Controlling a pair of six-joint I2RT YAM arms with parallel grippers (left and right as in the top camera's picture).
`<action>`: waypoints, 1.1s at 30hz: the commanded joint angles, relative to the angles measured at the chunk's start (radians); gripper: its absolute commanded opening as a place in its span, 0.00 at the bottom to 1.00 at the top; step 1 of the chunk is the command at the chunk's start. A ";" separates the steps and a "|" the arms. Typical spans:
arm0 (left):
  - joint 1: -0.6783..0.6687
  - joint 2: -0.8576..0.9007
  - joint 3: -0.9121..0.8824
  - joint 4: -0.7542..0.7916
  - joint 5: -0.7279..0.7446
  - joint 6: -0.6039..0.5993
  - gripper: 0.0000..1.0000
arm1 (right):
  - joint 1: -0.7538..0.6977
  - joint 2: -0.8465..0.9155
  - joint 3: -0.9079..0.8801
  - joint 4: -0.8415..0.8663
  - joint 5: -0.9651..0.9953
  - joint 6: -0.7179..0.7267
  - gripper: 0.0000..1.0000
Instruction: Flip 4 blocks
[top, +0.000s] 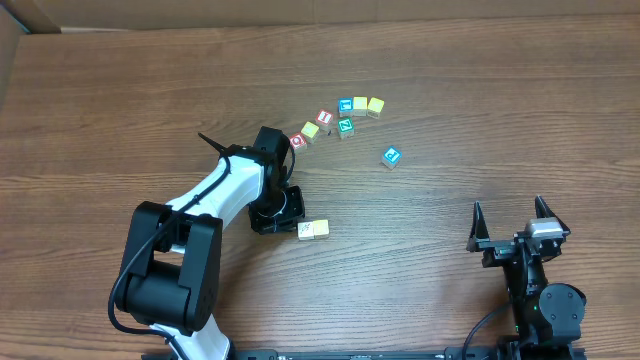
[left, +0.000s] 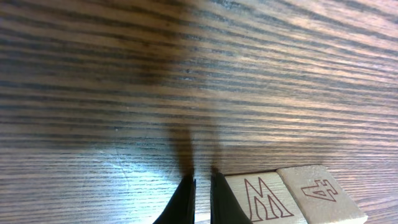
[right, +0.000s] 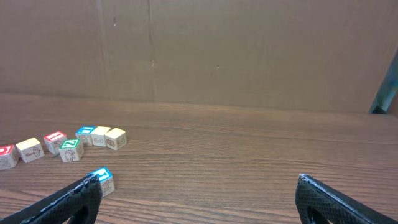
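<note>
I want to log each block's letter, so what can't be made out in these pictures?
Overhead: the faces of the clustered blocks are too small to read.
Overhead: the left gripper tips are hidden beneath its own arm.
Left wrist: the M block and the 4 block are cut off by the bottom edge.
Right wrist: the lone blue block sits partly behind the right gripper, and its face is too small to read.

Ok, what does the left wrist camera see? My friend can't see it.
The left gripper, shut, hangs over a wooden table. Just beside it sit two pale blocks, side by side: the M block and the 4 block.
</note>
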 joint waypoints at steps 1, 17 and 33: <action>-0.005 0.010 -0.005 0.025 -0.066 -0.003 0.04 | -0.006 -0.008 -0.010 0.006 -0.002 0.000 1.00; 0.000 0.010 0.002 0.030 -0.086 0.000 0.04 | -0.006 -0.008 -0.010 0.006 -0.002 0.000 1.00; 0.246 -0.133 0.376 -0.289 -0.386 -0.033 0.04 | -0.006 -0.008 -0.010 0.006 -0.002 0.000 1.00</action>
